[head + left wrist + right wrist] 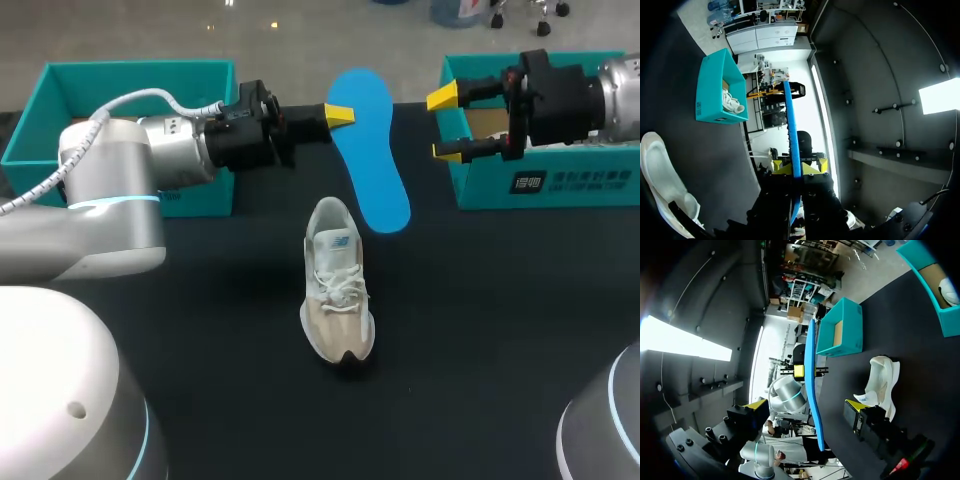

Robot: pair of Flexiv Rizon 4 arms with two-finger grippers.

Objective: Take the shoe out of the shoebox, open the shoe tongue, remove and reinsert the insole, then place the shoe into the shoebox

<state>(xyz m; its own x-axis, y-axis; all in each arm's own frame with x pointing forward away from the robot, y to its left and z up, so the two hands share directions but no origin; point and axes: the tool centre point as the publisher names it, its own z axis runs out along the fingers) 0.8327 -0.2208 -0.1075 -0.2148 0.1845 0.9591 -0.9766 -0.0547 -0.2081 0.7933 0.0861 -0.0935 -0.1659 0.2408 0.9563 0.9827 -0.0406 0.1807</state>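
A beige and white shoe stands upright on the black table, toe toward the front. Its blue insole hangs above the table behind the shoe, and my left gripper is shut on the insole's edge. In the left wrist view the insole runs edge-on out from between the yellow tips of that gripper, with the shoe off to one side. My right gripper stands open just right of the insole, not touching it. From the right wrist the insole shows ahead of the right gripper.
A teal shoebox stands at the back right under my right arm, and the left wrist view shows a second white shoe in it. Another teal box sits at the back left behind my left arm.
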